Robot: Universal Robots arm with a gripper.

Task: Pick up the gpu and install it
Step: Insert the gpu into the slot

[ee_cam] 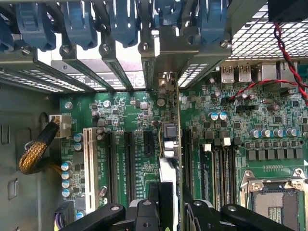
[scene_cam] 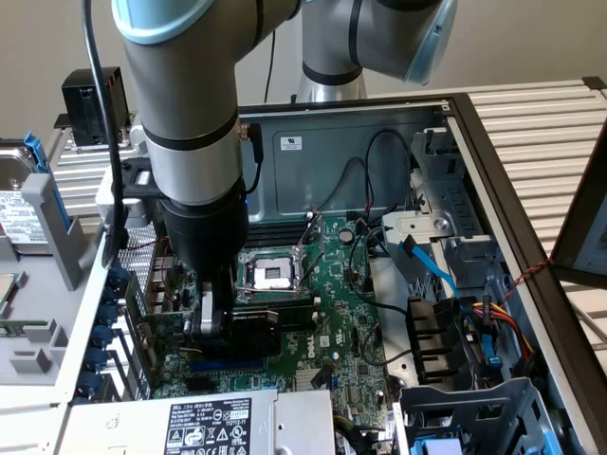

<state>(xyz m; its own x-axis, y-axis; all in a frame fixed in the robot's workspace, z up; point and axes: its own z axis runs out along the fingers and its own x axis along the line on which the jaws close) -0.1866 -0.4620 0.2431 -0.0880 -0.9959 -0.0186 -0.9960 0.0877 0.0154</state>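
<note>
Much of the gpu [scene_cam: 272,327] is hidden in the exterior view: the arm's wrist and the gripper [scene_cam: 214,324] cover the end toward that view's left, so just a dark block of shroud shows below the CPU socket [scene_cam: 270,275]. Its lower edge is lost against the motherboard [scene_cam: 337,332], and I cannot tell whether it is seated in a slot or merely close above one.

In the wrist view the gpu [ee_cam: 178,125] appears edge-on as a thin upright line with a few small parts stacked beside it. The near end is cut off behind the gripper [ee_cam: 169,214]. The far end merges with the bright metal at the row of slot covers [ee_cam: 120,62], so the end bracket is hard to pick out. The black fingers [ee_cam: 144,214] stand one on each side of the card and are pressed against it, clamped on the gpu.

The card stands on edge, upright to the motherboard [ee_cam: 120,110]. Its long axis runs parallel to the black expansion slots [ee_cam: 128,163] and the white slot [ee_cam: 88,163], from the gripper toward the slot covers under the blue latches [ee_cam: 79,24]. The memory slots [ee_cam: 216,168] lie just beside it on the CPU socket [ee_cam: 274,202] side. In the exterior view that axis runs from the left wall of the case [scene_cam: 379,142] toward the board's middle, above the power supply [scene_cam: 209,422].
</note>
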